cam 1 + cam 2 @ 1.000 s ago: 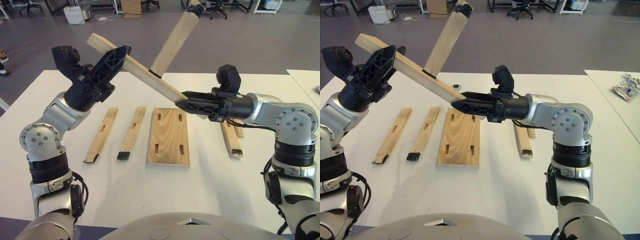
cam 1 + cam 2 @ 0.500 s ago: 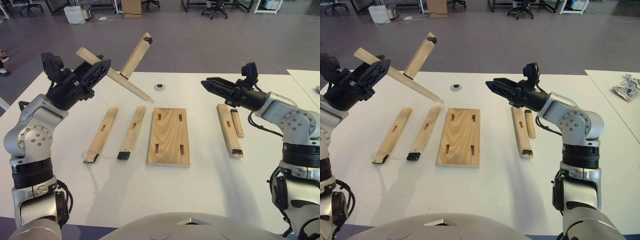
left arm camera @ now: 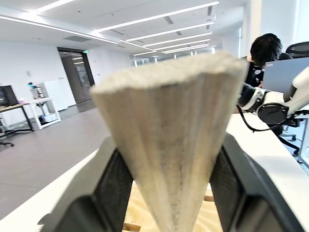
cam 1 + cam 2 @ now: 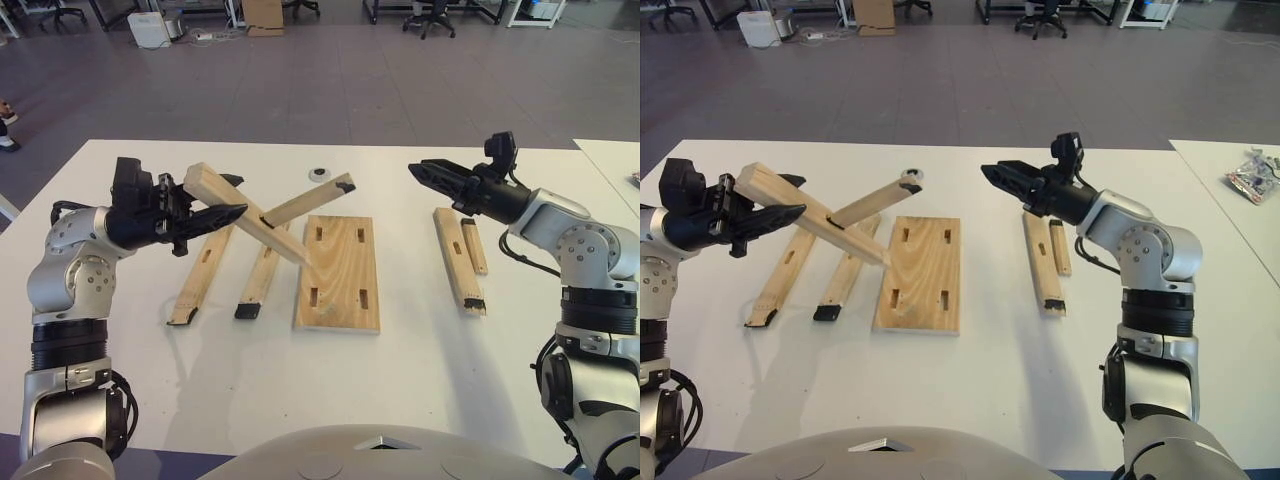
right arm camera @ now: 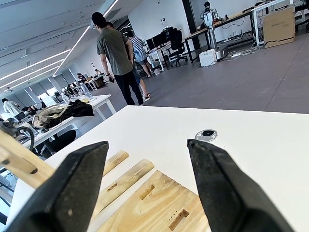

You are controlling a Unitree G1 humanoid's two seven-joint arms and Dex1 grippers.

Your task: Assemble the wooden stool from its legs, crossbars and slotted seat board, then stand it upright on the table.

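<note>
Left of the seat board [image 4: 340, 290], my left claw [image 4: 232, 197] is clamped across the thick upper end of a leg [image 4: 275, 232]. You can see the wood wedged tight between both fingers [image 3: 113, 186] in the wrist view. A crossbar [image 4: 310, 200] is already plugged into that leg partway down, and it sticks out toward the board's far edge.

The bit that matters: the leg's long axis slants down and away from the claw toward the board. Its free end sits over the board's left half, roughly between the two slots [image 4: 316, 296] on that side. Can't tell if it's actually touching the wood or just above it. I reckon the next move is all about swinging that tip to a slot and tipping the leg more upright, and the left arm is the one on it.

Past the board's far right corner, my right claw [image 4: 422, 170] hangs about half open with nothing in it. Another leg [image 4: 455, 255] and a short crossbar [image 4: 474, 245] lie flat just right of the board, nearer that arm. Two more legs [image 4: 205, 265] lie flat on the board's left.
</note>
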